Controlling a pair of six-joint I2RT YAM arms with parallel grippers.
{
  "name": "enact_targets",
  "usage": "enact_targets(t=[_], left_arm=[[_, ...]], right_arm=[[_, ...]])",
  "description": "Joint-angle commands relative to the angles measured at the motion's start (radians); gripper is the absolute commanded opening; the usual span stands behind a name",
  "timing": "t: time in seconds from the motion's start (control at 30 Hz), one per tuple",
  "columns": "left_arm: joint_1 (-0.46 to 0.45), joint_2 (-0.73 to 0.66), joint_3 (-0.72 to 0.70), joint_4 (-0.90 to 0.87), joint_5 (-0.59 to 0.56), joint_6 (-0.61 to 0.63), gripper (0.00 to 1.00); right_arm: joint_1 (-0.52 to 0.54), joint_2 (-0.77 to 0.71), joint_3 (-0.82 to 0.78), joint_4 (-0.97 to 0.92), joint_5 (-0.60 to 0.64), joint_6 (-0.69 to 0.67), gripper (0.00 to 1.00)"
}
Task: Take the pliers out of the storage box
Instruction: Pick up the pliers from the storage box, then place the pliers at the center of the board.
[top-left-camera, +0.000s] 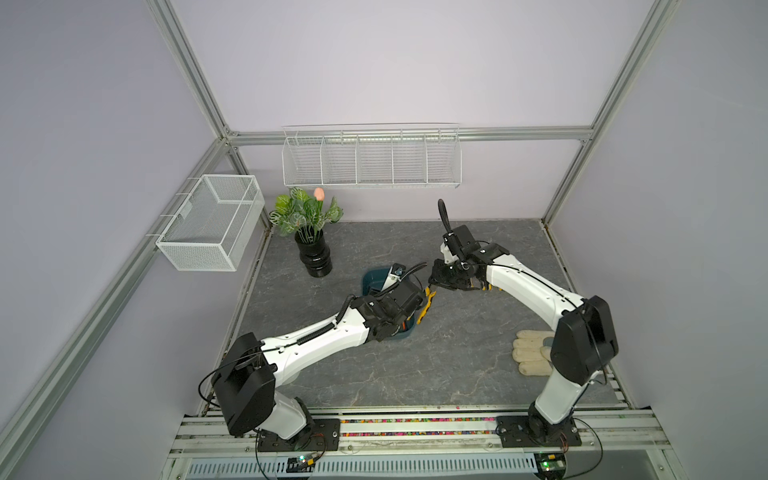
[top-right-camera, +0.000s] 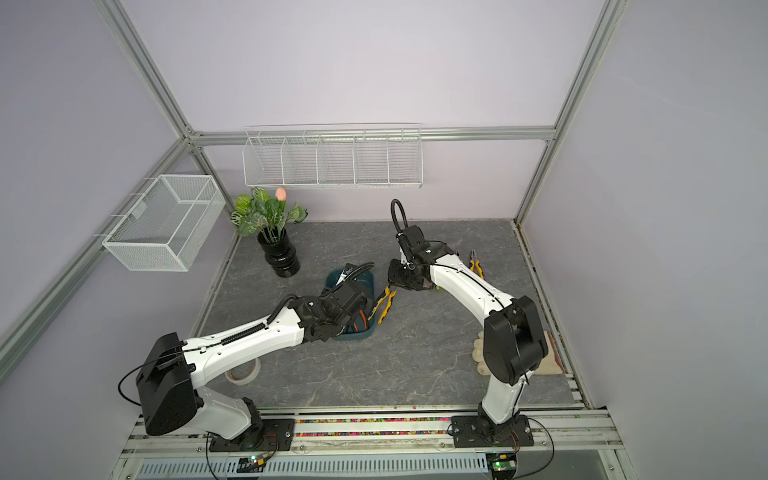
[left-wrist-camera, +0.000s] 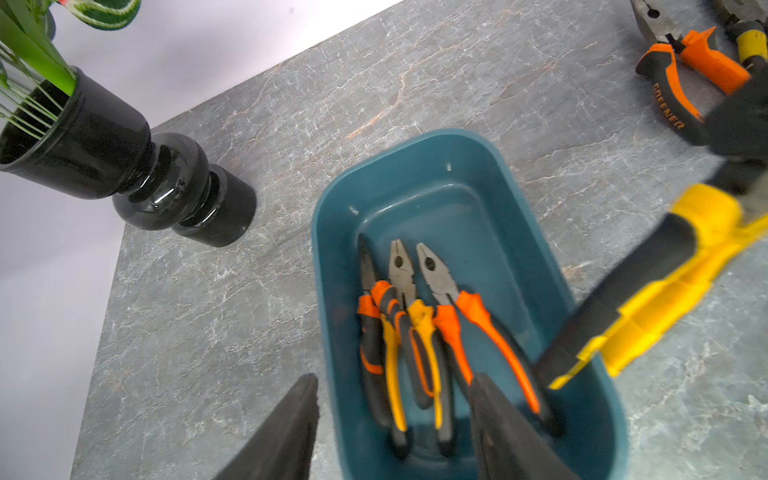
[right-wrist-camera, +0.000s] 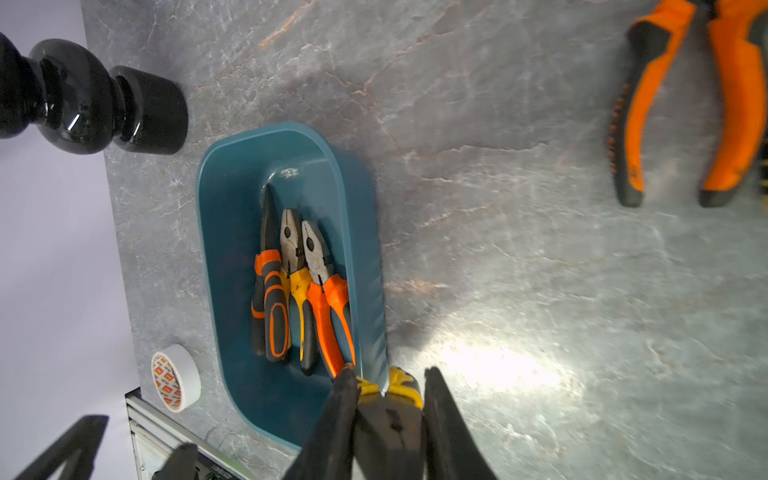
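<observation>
Three pliers (left-wrist-camera: 415, 332) lie side by side in the teal storage box (left-wrist-camera: 503, 195), heads all pointing the same way, orange and yellow handles packed close together. My right jaws are clamped narrow on the dark head of a fourth, a yellow-and-black pair (left-wrist-camera: 648, 299). It slants down with its handle ends at the box's rim, and I cannot tell whether they touch it. My left jaws stand apart and empty above the box, one finger (left-wrist-camera: 291, 432) over the grey marbled surface (left-wrist-camera: 374, 104) just outside the wall, the other over the handles inside. Out on the surface, well apart from the box, lie orange-and-black pliers (right-wrist-camera: 690, 104) with a yellow-handled pair (top-right-camera: 476, 266) near them. A roll of white tape (right-wrist-camera: 176, 378) sits off to one side of the box.
</observation>
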Motion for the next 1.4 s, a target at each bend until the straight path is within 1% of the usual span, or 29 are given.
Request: enact_targets(t=[0.0,0.2,0.3,0.47,0.6,0.77,0.9,1.0,1.07,1.17,1.3,1.37], left_arm=[[0.002,0.008,0.006,-0.01,-0.036,-0.02,0.6],[0.001,0.026,0.012,-0.001,-0.03,-0.021,0.6],[0.001,0.035,0.015,-0.007,-0.03,-0.024,0.6],[0.001,0.03,0.011,-0.008,-0.032,-0.024,0.6],[0.001,0.028,0.007,-0.007,-0.033,-0.022,0.6],[0.002,0.033,0.006,-0.003,-0.03,-0.023,0.6],[0.001,0.031,0.007,-0.001,-0.032,-0.02,0.6],[0.001,0.031,0.003,0.008,-0.029,-0.018,0.6],[0.001,0.038,0.003,0.013,-0.023,-0.019,0.59],[0.0,0.048,0.003,0.022,-0.008,-0.02,0.59],[0.002,0.054,-0.001,0.027,-0.001,-0.02,0.59],[0.002,0.052,-0.004,0.03,-0.001,-0.02,0.59]], right_arm=[[-0.021,-0.088,-0.061,0.046,-0.066,-0.005,0.07],[-0.023,-0.15,-0.101,0.159,-0.156,0.04,0.07],[-0.024,-0.165,-0.082,0.15,-0.166,0.038,0.07],[-0.026,-0.203,-0.012,0.023,-0.075,-0.04,0.07],[-0.044,-0.233,0.025,-0.072,-0.035,-0.099,0.07],[-0.068,-0.282,0.038,-0.158,-0.011,-0.156,0.06],[-0.069,-0.301,0.038,-0.264,0.042,-0.228,0.07],[-0.068,-0.312,-0.001,-0.322,0.088,-0.273,0.07],[-0.068,-0.301,-0.033,-0.334,0.105,-0.3,0.07],[-0.069,-0.248,-0.071,-0.33,0.074,-0.335,0.07],[-0.069,-0.174,-0.105,-0.256,0.05,-0.344,0.06],[-0.069,-0.131,-0.096,-0.217,0.044,-0.345,0.06]])
